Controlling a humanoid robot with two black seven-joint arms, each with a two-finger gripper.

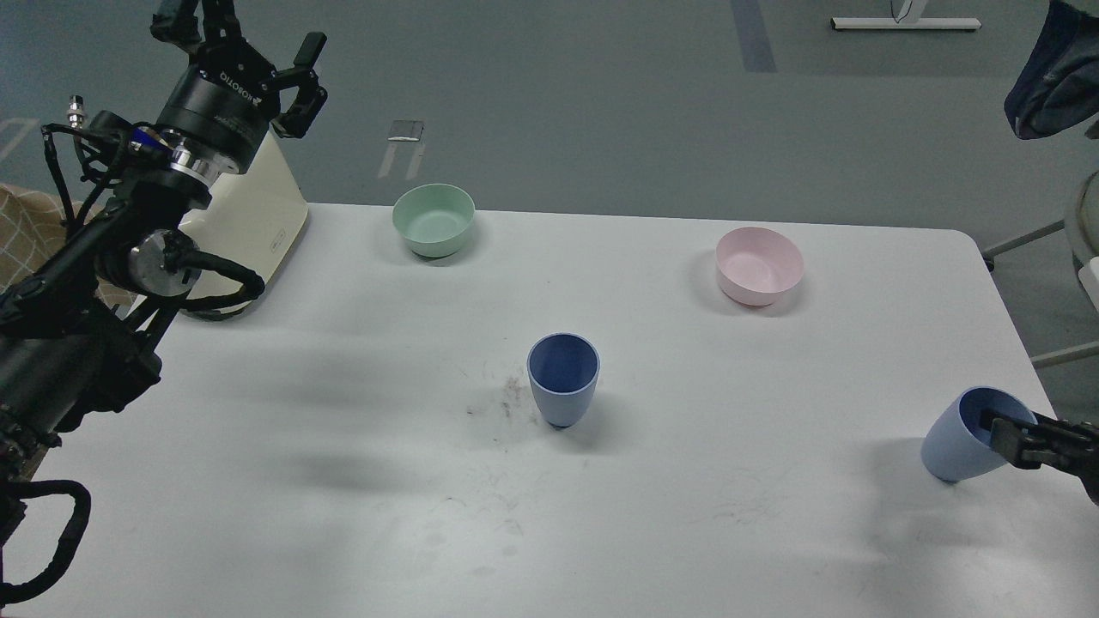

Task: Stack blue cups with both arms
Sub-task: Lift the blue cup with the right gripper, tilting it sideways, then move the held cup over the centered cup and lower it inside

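One blue cup (562,379) stands upright at the middle of the white table (343,481). The second blue cup (955,448) is near the right edge, leaning with its mouth toward the right. My right gripper (1006,439) comes in from the right edge, and its dark fingertip is at that cup's mouth, over the rim. Only that tip shows, so its opening is unclear. My left gripper (245,39) is raised at the far left, beyond the table's back edge, open and empty, far from both cups.
A mint-green bowl (434,220) sits at the back, left of centre. A pink bowl (760,266) sits at the back right. A cream-coloured appliance (245,232) stands at the back left corner under my left arm. A dark cloth (1056,77) hangs at the top right.
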